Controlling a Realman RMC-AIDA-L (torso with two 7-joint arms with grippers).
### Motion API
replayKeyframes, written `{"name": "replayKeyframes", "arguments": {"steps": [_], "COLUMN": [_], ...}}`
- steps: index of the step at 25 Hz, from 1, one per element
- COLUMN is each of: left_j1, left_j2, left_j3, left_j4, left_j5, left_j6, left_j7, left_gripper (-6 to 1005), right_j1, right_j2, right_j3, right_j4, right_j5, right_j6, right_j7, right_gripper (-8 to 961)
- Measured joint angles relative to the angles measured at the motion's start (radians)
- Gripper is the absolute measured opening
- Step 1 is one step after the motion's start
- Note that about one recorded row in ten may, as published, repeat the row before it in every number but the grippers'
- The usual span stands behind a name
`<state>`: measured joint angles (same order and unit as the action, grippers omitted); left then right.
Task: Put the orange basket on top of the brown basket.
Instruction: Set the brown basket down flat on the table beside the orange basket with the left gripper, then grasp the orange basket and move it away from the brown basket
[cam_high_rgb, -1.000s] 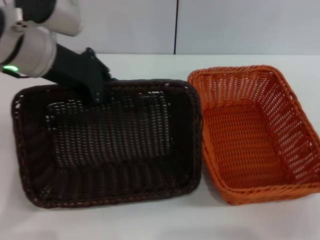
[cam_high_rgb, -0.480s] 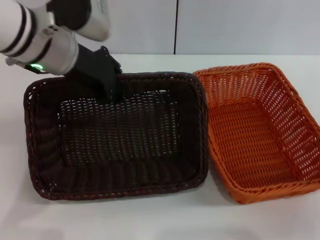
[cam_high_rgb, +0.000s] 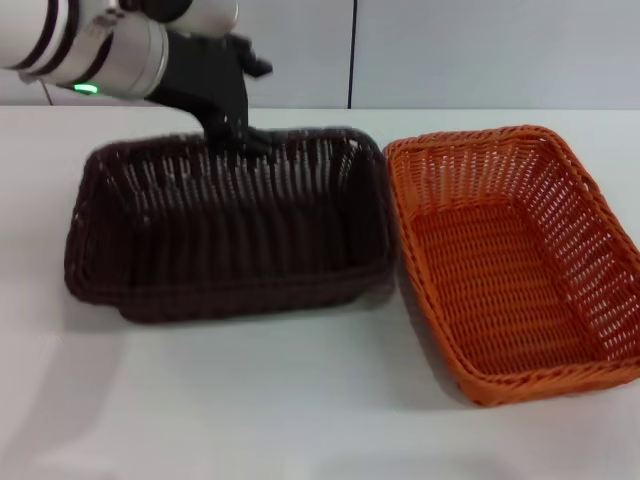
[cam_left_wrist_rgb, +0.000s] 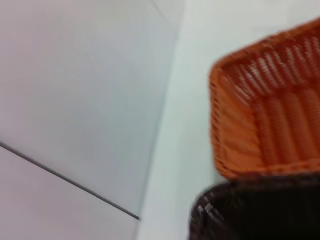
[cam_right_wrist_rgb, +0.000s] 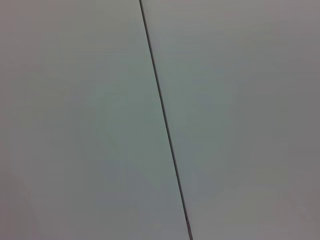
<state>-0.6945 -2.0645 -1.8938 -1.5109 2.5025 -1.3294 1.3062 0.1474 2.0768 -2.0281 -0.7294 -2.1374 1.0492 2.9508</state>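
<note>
Right now I count two baskets on the white tabletop (cam_high_rgb: 250, 400): one brown basket (cam_high_rgb: 230, 240) and one orange basket (cam_high_rgb: 510, 270). The brown basket fills the left and centre of the head view; the orange basket sits at the right, its left rim just beside the brown basket's right rim, and I cannot tell whether the two touch. The orange basket lies flat on the tabletop, mouth up. The brown basket lies flat too, and its far wall faces the camera.

My left claw (cam_high_rgb: 235, 130) is in the upper left of the head view, opening at the middle of the brown basket's far rim and letting that rim go. The black wrist housing angles down to the rim from the silver forearm, which enters from the top left corner with a green light showing on it.

My left wrist view shows one corner of the orange basket (cam_left_wrist_rgb: 265, 125) at the right of the frame and the dark rim of the brown basket (cam_left_wrist_rgb: 250, 212) along the bottom right, the two corners close together, with pale wall panels across the left.

My right wrist view shows only a grey wall with one dark seam; my right claw appears in no view.
</note>
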Motion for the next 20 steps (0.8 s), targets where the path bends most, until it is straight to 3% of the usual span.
{"name": "replayKeyframes", "arguments": {"steps": [3, 4, 5, 6, 8, 9, 10, 11, 13, 14, 15, 18, 19, 20], "left_j1": [0.040, 0.129, 0.129, 0.185, 0.348, 0.430, 0.430, 0.624, 0.693, 0.765, 0.765, 0.839, 0.849, 0.849], "left_j2": [-0.002, -0.004, -0.004, -0.004, -0.002, 0.000, 0.000, -0.001, -0.002, -0.001, -0.001, -0.001, -0.001, -0.001], "left_j3": [0.033, 0.093, 0.093, 0.131, 0.243, 0.304, 0.304, 0.455, 0.502, 0.547, 0.547, 0.573, 0.574, 0.574], "left_j4": [-0.056, -0.135, -0.135, -0.172, -0.221, -0.225, -0.225, -0.175, -0.135, -0.064, -0.064, 0.106, 0.261, 0.261], "left_j5": [-0.004, -0.004, -0.004, -0.007, -0.008, -0.007, -0.007, -0.018, -0.029, -0.042, -0.042, -0.059, -0.068, -0.068], "left_j6": [0.075, 0.223, 0.223, 0.320, 0.593, 0.757, 0.757, 1.175, 1.383, 1.644, 1.644, 1.940, 2.036, 2.036], "left_j7": [-0.037, -0.108, -0.108, -0.143, -0.219, -0.248, -0.248, -0.320, -0.367, -0.452, -0.452, -0.659, -0.808, -0.808], "left_gripper": [711, 719, 728, 736, 753, 762, 770, 779, 778, 778, 778, 777, 776, 776], "right_j1": [-0.009, -0.024, -0.024, -0.036, -0.066, -0.094, -0.103, -0.103, -0.098, -0.065, -0.065, 0.013, 0.080, 0.080], "right_j2": [0.000, -0.003, -0.003, -0.006, -0.019, -0.041, -0.057, -0.057, -0.086, -0.105, -0.105, -0.115, -0.112, -0.112], "right_j3": [-0.005, -0.010, -0.010, -0.011, 0.004, 0.038, 0.063, 0.063, 0.128, 0.199, 0.199, 0.306, 0.377, 0.377], "right_j4": [-0.016, -0.051, -0.051, -0.083, -0.181, -0.317, -0.400, -0.400, -0.560, -0.691, -0.691, -0.847, -0.926, -0.926], "right_j5": [-0.003, -0.012, -0.012, -0.026, -0.086, -0.149, -0.180, -0.180, -0.234, -0.271, -0.271, -0.302, -0.308, -0.308], "right_j6": [-0.001, -0.008, -0.008, -0.022, -0.090, -0.210, -0.314, -0.314, -0.562, -0.850, -0.850, -1.227, -1.485, -1.485], "right_j7": [0.000, 0.000, 0.000, 0.000, -0.002, -0.001, -0.001, -0.001, -0.001, -0.003, -0.003, -0.031, -0.081, -0.081], "right_gripper": [805, 805, 805, 805, 805, 805, 805, 806, 806, 806, 806, 805, 805, 805]}}
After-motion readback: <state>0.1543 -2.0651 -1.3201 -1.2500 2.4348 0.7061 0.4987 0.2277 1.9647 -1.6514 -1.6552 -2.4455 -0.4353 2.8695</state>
